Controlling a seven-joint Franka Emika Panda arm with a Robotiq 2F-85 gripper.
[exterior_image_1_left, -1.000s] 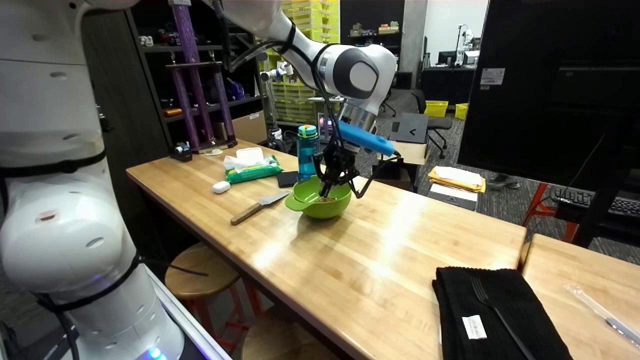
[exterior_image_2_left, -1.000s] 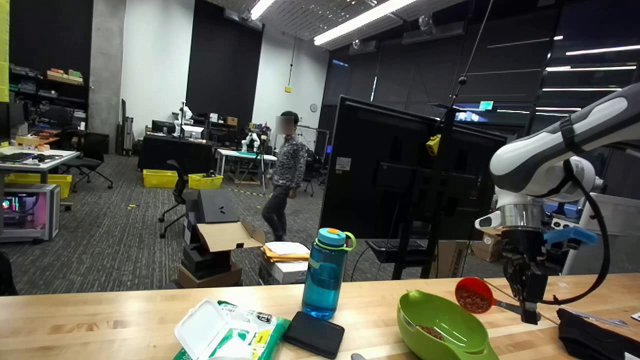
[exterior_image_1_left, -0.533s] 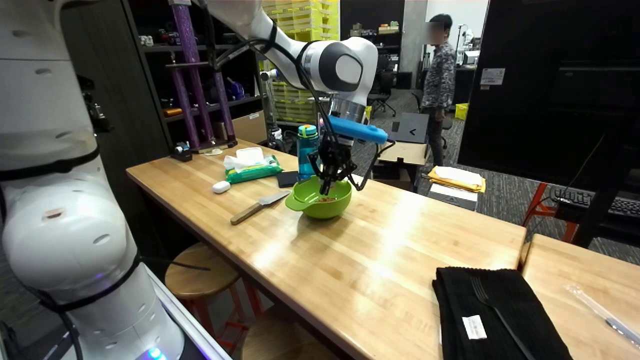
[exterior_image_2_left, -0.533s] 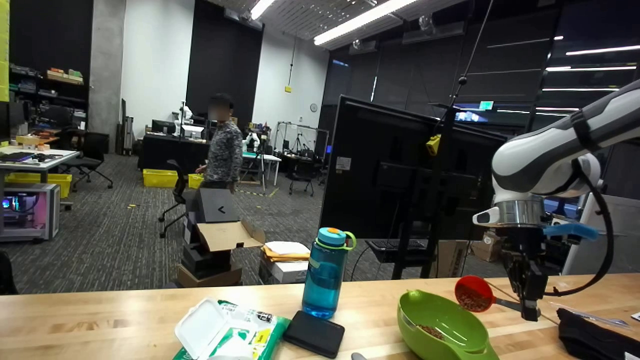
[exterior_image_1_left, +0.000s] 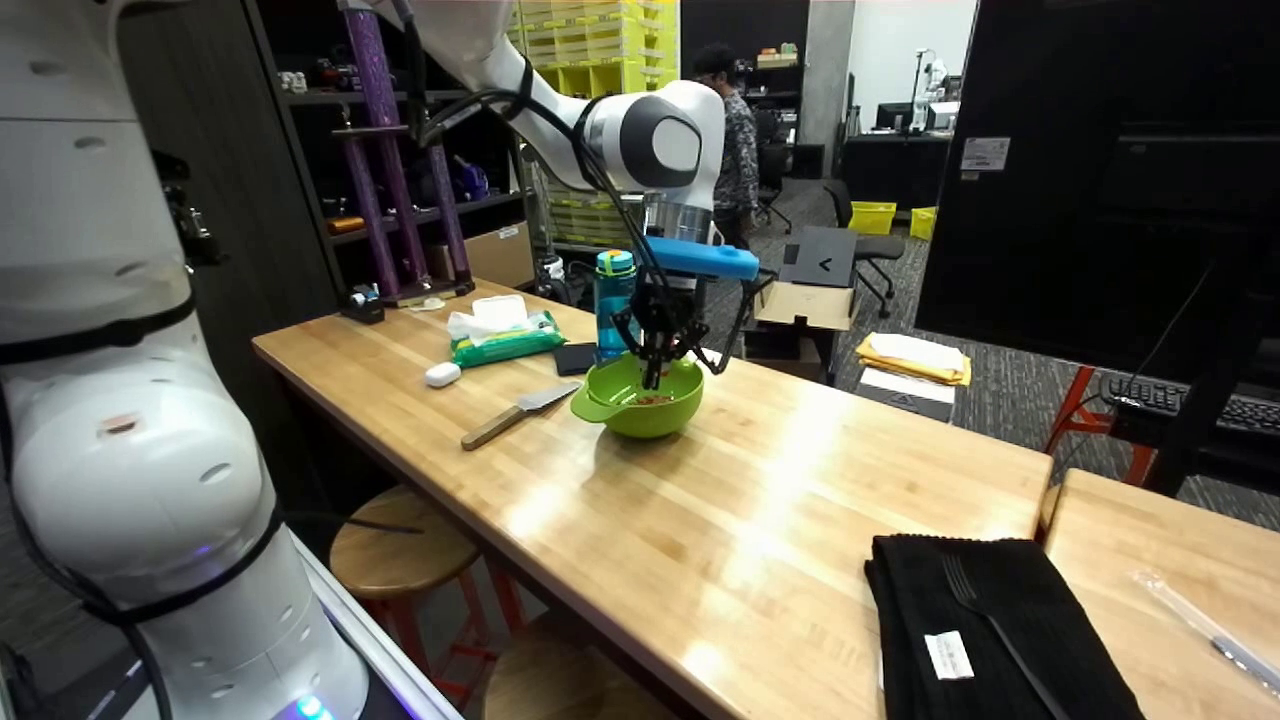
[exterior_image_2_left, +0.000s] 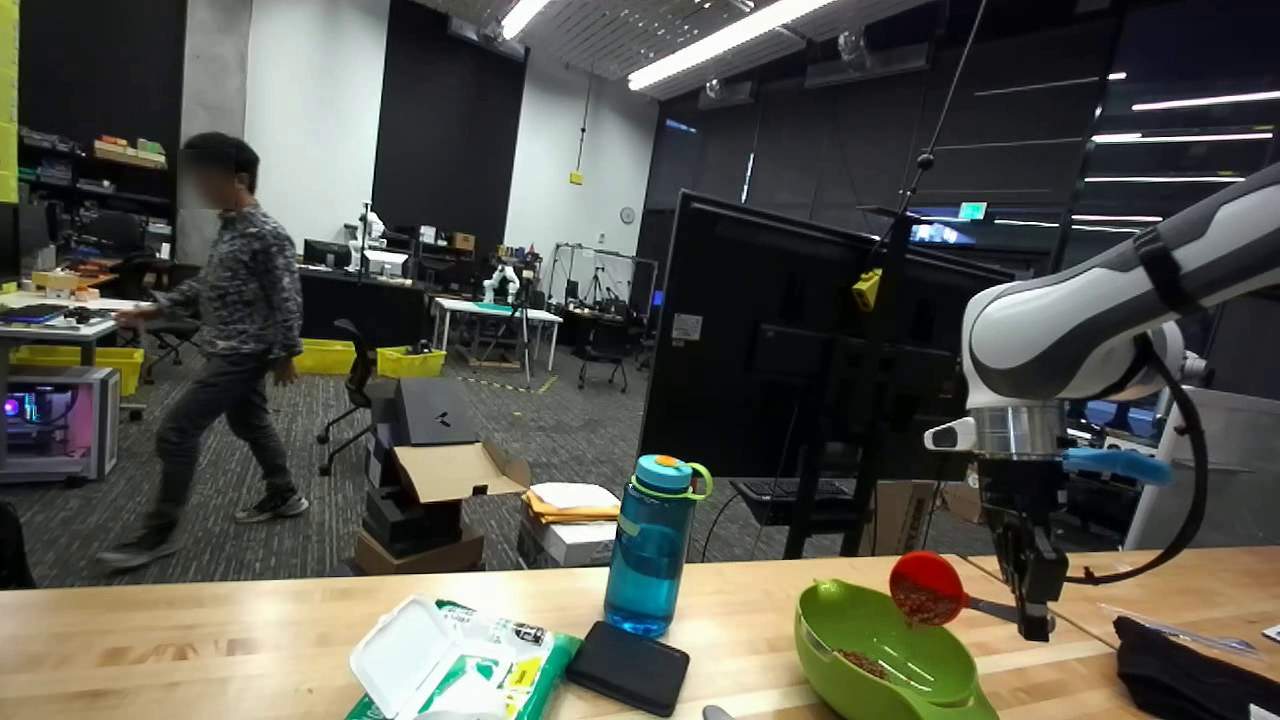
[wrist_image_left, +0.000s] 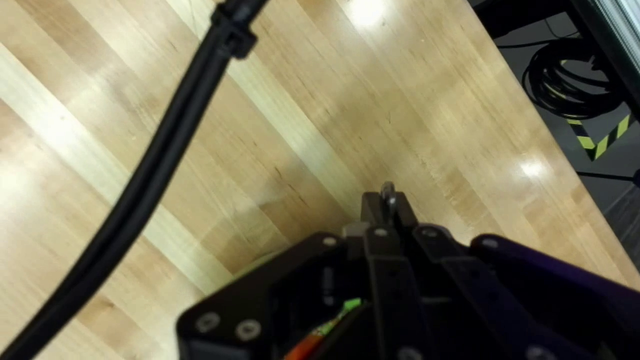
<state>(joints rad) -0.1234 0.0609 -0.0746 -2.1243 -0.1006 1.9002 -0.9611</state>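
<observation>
- A robot's fingers (wrist_image_left: 370, 205) pinch a red scoop (exterior_image_2_left: 933, 571) by its gray handle (exterior_image_2_left: 993, 608), which shows between their tips in the wrist view.
- In an exterior view, the scoop hangs tilted, its round end at about ten o'clock from the fingers, with brown grains (exterior_image_2_left: 920, 602) gathered toward its lower lip.
- It overlaps the far rim of a green bowl (exterior_image_2_left: 850, 690), at one o'clock from the bowl's middle; more grains lie inside the bowl.
- The bowl rests on a wooden tabletop (exterior_image_1_left: 740, 530).
- A blue bottle (exterior_image_2_left: 650, 550) stands upright at ten o'clock from the bowl; a flat black case (exterior_image_2_left: 627, 668) lies at nine, just beside a pack of wipes (exterior_image_2_left: 545, 675).
- In an exterior view, a wooden-handled knife (exterior_image_1_left: 500, 425) lies at nine o'clock from the bowl.
- Well apart, at four o'clock, a fork (exterior_image_1_left: 1010, 640) lies on a folded black cloth (exterior_image_1_left: 915, 590).
- Behind, at ten o'clock, a person (exterior_image_2_left: 245, 290) is caught mid-stride.
</observation>
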